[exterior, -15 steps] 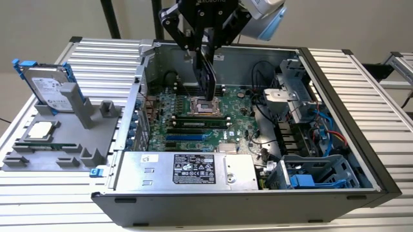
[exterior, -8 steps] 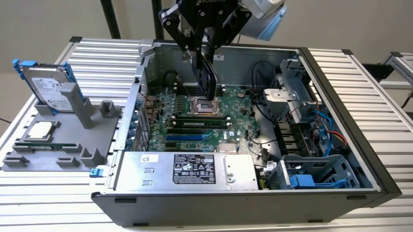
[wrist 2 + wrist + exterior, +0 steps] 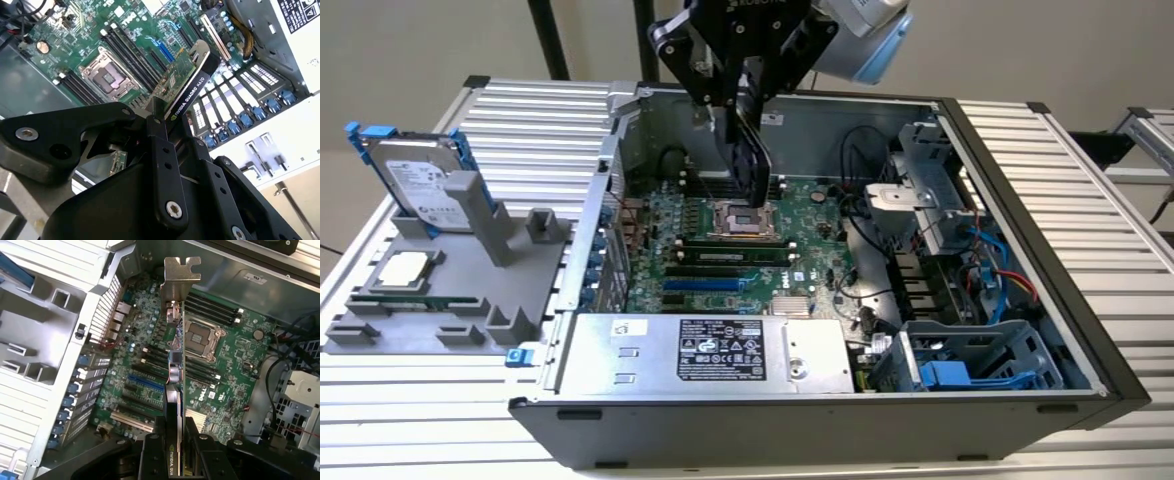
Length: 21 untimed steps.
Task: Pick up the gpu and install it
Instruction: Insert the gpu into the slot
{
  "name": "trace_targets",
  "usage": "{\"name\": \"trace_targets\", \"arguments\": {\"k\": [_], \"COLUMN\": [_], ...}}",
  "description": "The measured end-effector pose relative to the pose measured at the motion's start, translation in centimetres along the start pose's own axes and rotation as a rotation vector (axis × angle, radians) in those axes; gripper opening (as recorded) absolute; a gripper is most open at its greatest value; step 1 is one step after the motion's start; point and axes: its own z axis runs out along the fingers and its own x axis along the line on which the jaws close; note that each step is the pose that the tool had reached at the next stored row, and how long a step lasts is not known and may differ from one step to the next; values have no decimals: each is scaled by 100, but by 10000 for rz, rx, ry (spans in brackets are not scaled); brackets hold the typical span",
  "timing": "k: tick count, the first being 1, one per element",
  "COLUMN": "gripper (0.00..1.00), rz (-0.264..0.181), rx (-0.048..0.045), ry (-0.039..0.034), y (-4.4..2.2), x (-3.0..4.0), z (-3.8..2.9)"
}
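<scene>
1. The gripper (image 3: 750, 118) hangs from the arm over the open computer case (image 3: 1047, 240), which lies on its side on the slatted counter (image 3: 1047, 140).
2. Its fingers are closed tight on the middle of the gpu (image 3: 755, 172), pinching the thin card from both flat sides. In the second wrist view the card's black end sticks out past the fingers.
3. The gpu is held roughly level across the gripper, thin edge toward the exterior camera, inside the case and above the motherboard (image 3: 821, 235).
4. In the first wrist view the gpu (image 3: 177, 347) runs away from the gripper, and its silver bracket (image 3: 181, 276) is at the far end.
5. In the second wrist view the gpu (image 3: 186, 80) shows its green board side and a black labelled edge.
6. In the exterior view the card's near end is just above the processor socket (image 3: 744, 220). Whether it touches the board cannot be told, but it sits in no slot.
7. The blue slot (image 3: 145, 383) and the white slot (image 3: 131, 421) lie bare beside the card in the first wrist view.
8. The power supply (image 3: 707, 350) fills the near side of the case.
9. Outside the case, on the exterior view's left, a grey holder (image 3: 480, 300) carries an upright hard drive (image 3: 427, 180) and a flat silver chip (image 3: 403, 268).
</scene>
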Motion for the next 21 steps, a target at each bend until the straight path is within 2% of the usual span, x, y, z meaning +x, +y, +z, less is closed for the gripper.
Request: {"name": "trace_targets", "arguments": {"k": [21], "gripper": [0], "rz": [-1271], "rx": [-30], "ry": [75], "y": [-9], "x": [-25], "z": [-4]}}
